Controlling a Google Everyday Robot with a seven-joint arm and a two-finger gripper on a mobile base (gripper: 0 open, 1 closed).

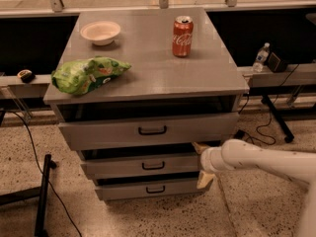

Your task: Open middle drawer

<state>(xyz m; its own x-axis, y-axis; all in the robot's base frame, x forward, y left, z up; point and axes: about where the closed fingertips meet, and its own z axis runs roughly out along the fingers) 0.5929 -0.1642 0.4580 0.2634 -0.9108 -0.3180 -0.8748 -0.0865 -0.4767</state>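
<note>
The middle drawer [133, 166] is the mid-sized grey front with a small black loop handle [153, 166], between the tall top drawer [108, 132] and the thin bottom drawer [123, 189]. It stands slightly out of the cabinet, with a dark gap above it. My gripper [202, 163], on a white arm [261, 159] coming in from the right, is at the right end of the middle drawer front. It is open: one pale fingertip [199, 147] shows above the front's right end and the other [205, 180] below it. It holds nothing.
On the grey cabinet top [148, 68] are a red cola can [181, 36], a white bowl [100, 32] and a green chip bag [88, 74]. A water bottle [259, 58] stands on a ledge at right. Black stand legs and cables lie on the floor at left [42, 196] and right [276, 120].
</note>
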